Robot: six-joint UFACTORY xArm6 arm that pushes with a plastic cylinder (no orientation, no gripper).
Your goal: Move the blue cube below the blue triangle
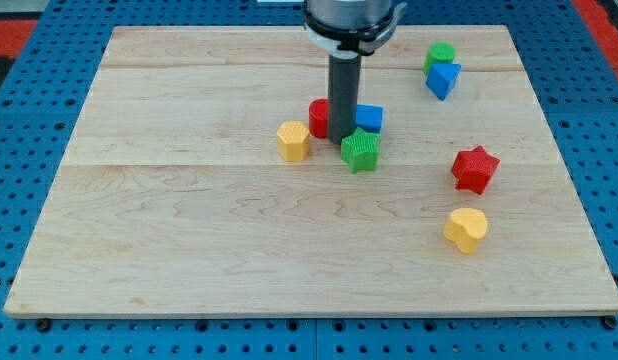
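The blue cube [370, 118] sits near the board's middle, partly hidden by my rod. The blue triangle [442, 79] lies at the view's upper right, touching a green block [440, 54] above it. My tip [342, 138] is down on the board just left of the blue cube, between it and a red block [320, 117]. A green star [360, 150] lies right below the blue cube, next to my tip.
A yellow hexagon-like block [294, 140] lies left of the cluster. A red star [475, 168] and a yellow heart-shaped block [467, 229] lie at the right. The wooden board [189, 220] rests on a blue pegboard surface.
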